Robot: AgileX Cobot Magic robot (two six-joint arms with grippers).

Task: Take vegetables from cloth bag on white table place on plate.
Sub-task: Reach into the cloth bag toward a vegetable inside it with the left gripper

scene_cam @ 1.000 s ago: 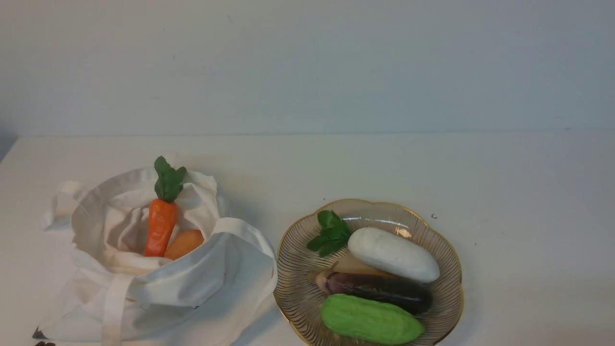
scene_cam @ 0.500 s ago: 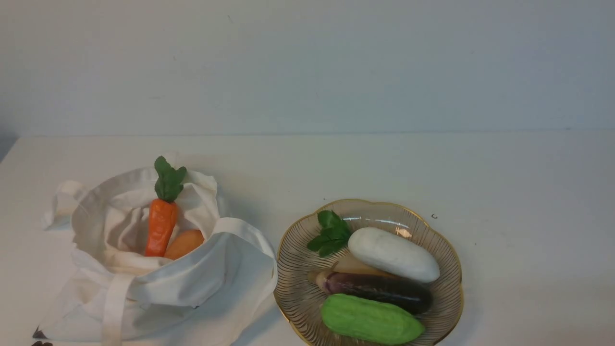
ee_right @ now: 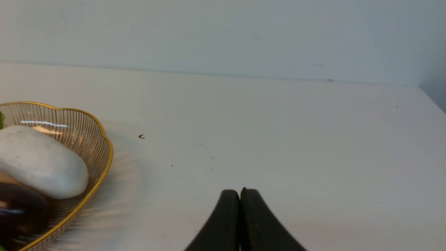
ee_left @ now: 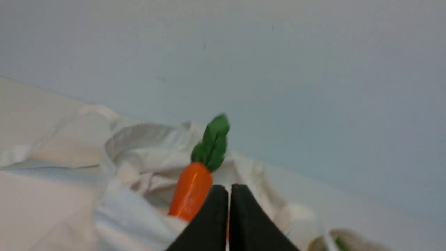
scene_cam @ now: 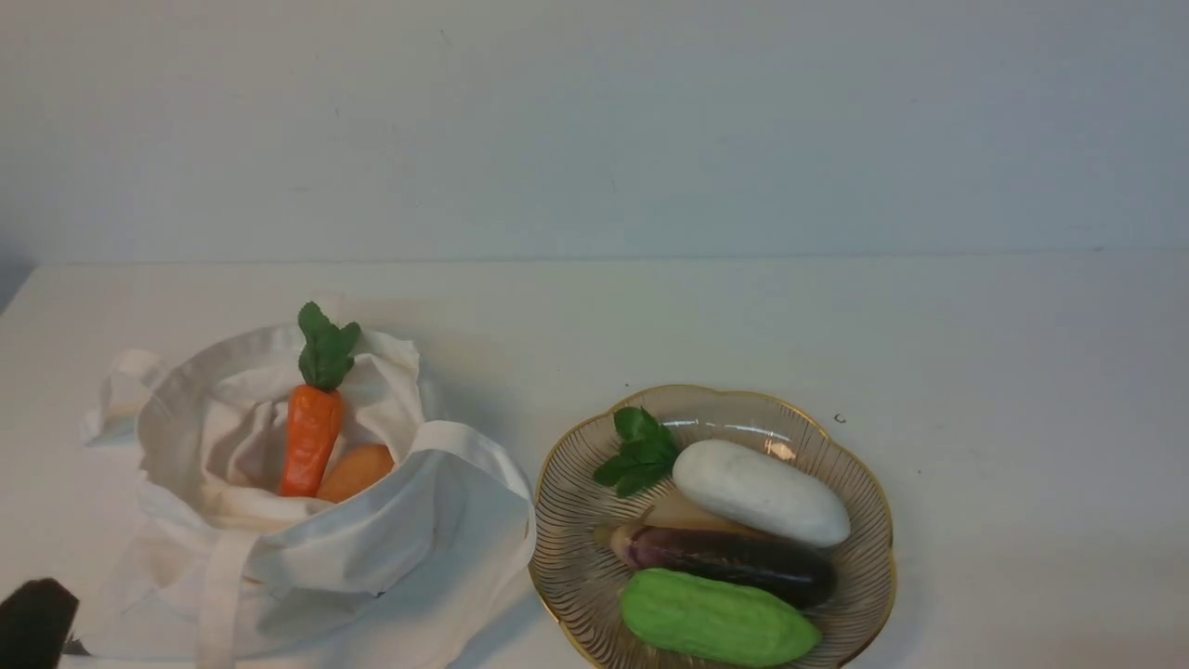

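Note:
The off-white cloth bag (scene_cam: 279,548) lies open at the left of the white table (scene_cam: 743,316). An orange carrot (scene_cam: 310,437) with a green top stands in it, beside a rounded orange-tan piece (scene_cam: 358,469). The gold-rimmed glass plate (scene_cam: 567,548) holds a white vegetable (scene_cam: 760,491), a dark eggplant (scene_cam: 734,562), a green gourd (scene_cam: 715,618) and a leafy sprig (scene_cam: 641,451). My left gripper (scene_cam: 32,623) shows as a dark tip at the lower left corner, short of the bag; in the left wrist view it (ee_left: 228,190) is shut and empty, with the carrot (ee_left: 193,190) just beyond. My right gripper (ee_right: 239,192) is shut and empty over bare table, right of the plate (ee_right: 101,167).
A small dark speck (scene_cam: 839,418) lies on the table behind the plate's right side. A pale wall (scene_cam: 594,121) rises at the table's far edge. The bag's strap handles (scene_cam: 121,390) sprawl to its left and front.
My left gripper has come into the front view at the lower left corner, closer to the bag. The bag, the vegetables and the plate have not moved.

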